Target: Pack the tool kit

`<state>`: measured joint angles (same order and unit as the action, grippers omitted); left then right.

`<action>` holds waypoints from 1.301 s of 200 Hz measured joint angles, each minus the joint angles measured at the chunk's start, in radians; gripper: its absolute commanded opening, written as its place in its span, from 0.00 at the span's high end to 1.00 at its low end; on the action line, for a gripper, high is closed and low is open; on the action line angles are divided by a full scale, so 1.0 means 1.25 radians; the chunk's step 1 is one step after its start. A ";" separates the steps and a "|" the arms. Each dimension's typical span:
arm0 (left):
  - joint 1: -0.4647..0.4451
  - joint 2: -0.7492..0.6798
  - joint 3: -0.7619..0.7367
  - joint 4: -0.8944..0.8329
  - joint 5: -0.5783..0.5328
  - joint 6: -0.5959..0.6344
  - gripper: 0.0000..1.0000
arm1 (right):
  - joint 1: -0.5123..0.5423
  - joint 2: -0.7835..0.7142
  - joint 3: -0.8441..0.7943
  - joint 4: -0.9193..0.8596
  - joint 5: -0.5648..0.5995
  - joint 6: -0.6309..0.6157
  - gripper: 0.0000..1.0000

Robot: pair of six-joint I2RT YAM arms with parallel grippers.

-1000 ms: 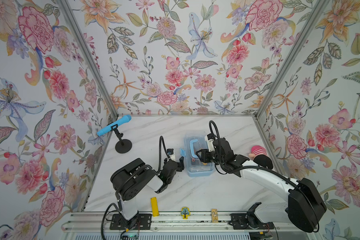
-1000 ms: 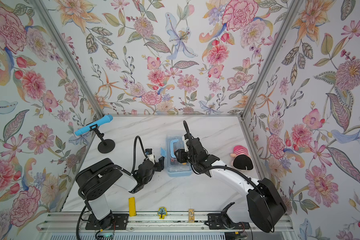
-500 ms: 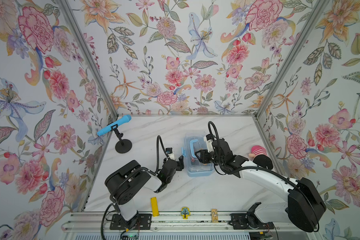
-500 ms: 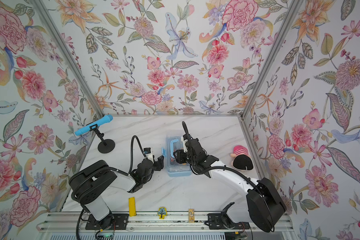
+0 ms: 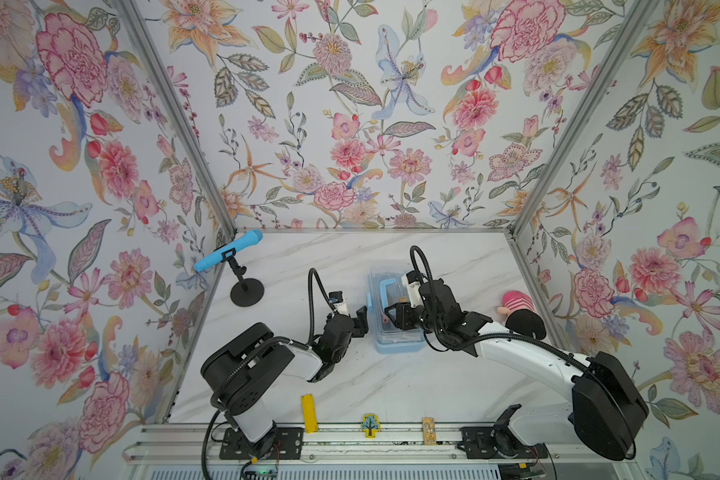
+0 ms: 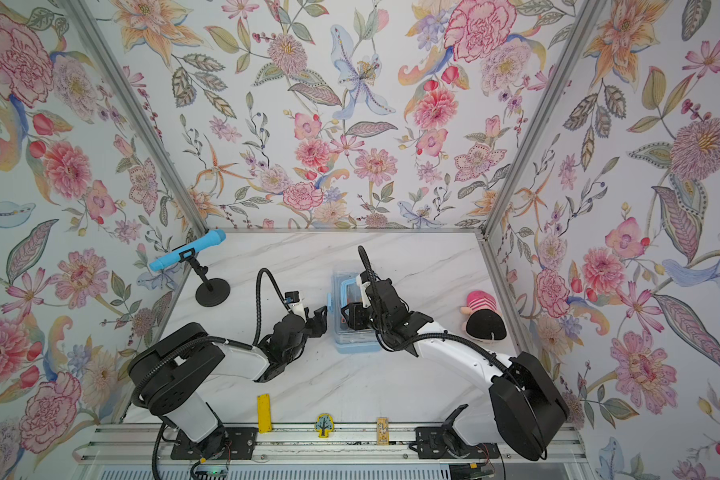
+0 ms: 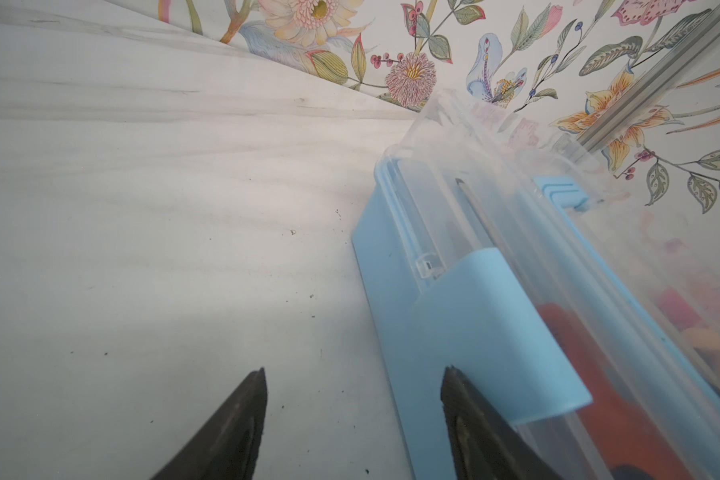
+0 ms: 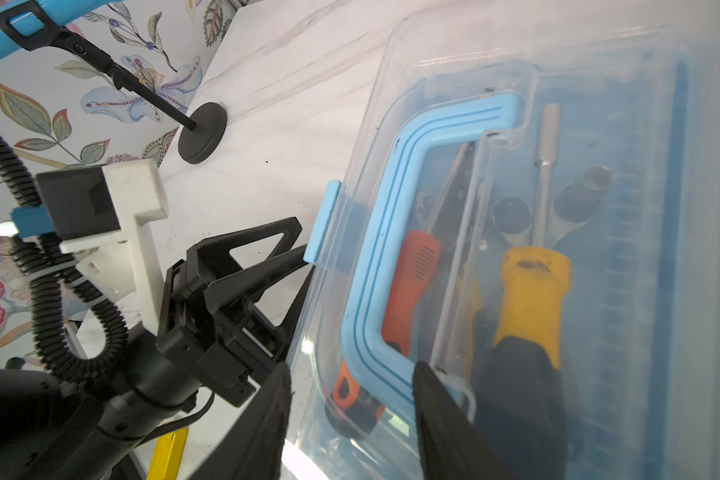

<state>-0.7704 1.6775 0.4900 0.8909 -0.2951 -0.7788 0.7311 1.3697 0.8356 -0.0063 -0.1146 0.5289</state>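
Two bystanders, microphone stand (image 5: 247, 292) and plush toy (image 5: 516, 300), flank the box (image 5: 398, 345).

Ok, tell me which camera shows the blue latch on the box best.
The left wrist view: the latch fills much of the picture, its broad face and edges clear against the box. The right wrist view shows the latch only edge-on, as a thin strip. In both top views the latch is a tiny blue tab.

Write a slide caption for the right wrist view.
Right gripper, open, straddles the blue handle of the lidded tool kit; left gripper at its side latch, tools visible inside.
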 measured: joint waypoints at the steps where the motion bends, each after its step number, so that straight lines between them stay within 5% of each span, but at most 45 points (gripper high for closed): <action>1: 0.000 -0.002 0.000 0.000 0.000 0.000 0.30 | 0.000 0.000 0.000 0.001 0.000 0.000 0.51; 124: 0.016 0.024 0.009 0.087 0.063 -0.128 0.38 | 0.013 0.028 0.005 0.036 -0.008 0.003 0.51; 174: 0.020 0.060 0.010 0.156 0.085 -0.175 0.56 | 0.017 0.036 0.006 0.049 -0.010 0.003 0.51; 260: 0.025 0.099 0.013 0.217 0.090 -0.226 0.56 | 0.017 0.039 0.006 0.055 -0.012 0.003 0.51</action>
<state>-0.7391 1.8011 0.5064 1.1618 -0.1829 -1.0611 0.7525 1.4185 0.8433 0.0624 -0.1291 0.5331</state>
